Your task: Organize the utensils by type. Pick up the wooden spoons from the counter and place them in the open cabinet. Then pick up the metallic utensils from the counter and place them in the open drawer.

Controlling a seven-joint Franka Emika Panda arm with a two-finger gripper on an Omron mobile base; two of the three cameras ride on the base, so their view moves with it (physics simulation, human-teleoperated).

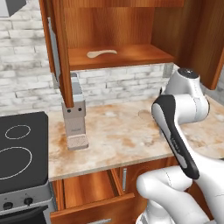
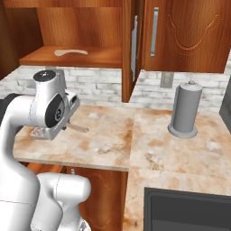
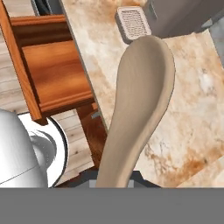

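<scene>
My gripper (image 3: 114, 181) is shut on the handle of a wooden spoon (image 3: 140, 100), whose pale bowl points away from the hand over the marble counter (image 3: 183, 109). In the right base view the spoon (image 2: 77, 128) sticks out to the right from under the hand, just above the counter. A second wooden spoon (image 1: 101, 53) (image 2: 70, 52) lies flat on the shelf of the open cabinet (image 1: 131, 59). The open drawer (image 1: 87, 188) (image 3: 52, 74) stands pulled out below the counter's front edge. The metallic utensils are out of view.
A grey appliance (image 1: 74, 118) with a grille foot (image 3: 133, 22) stands on the counter under the swung-out cabinet door (image 1: 61, 52). A black stove (image 1: 19, 148) lies to the left. A grey paper towel holder (image 2: 185, 110) stands at the right.
</scene>
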